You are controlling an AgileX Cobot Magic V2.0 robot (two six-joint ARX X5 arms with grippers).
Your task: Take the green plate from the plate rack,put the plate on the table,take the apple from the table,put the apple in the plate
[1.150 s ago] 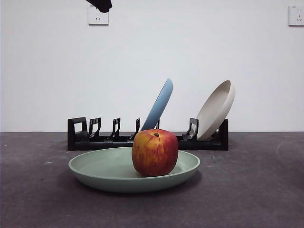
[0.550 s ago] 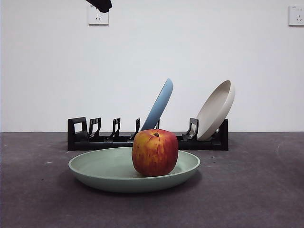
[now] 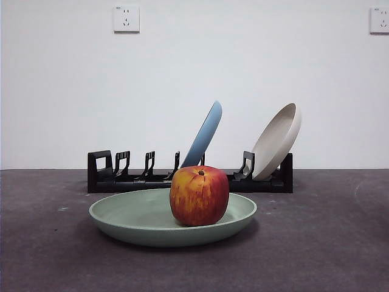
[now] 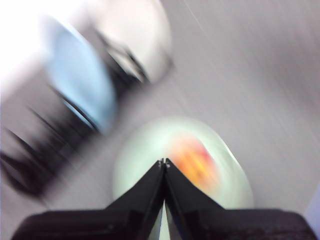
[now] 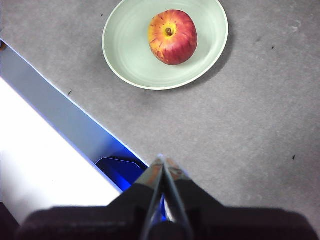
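The green plate point(image 3: 134, 220) lies flat on the table point(image 3: 322, 243) in front of the plate rack point(image 3: 121, 176). The apple point(image 3: 199, 196) sits upright in the plate, right of its middle. The right wrist view shows the plate point(image 5: 130, 50) with the apple point(image 5: 172, 36) in it from high above. My right gripper point(image 5: 163, 161) is shut and empty, well apart from the plate. My left gripper point(image 4: 163, 162) is shut and empty, high above the plate point(image 4: 140, 150) and apple point(image 4: 192, 157); that view is blurred. Neither gripper shows in the front view.
A light blue plate point(image 3: 204, 135) and a beige plate point(image 3: 276, 141) lean in the rack. The rack's left slots hold nothing. The right wrist view shows the table's edge point(image 5: 65, 120) and a white floor beyond it.
The black tip of an arm at the top left of the front view has gone out of view. The plate and apple have not moved.
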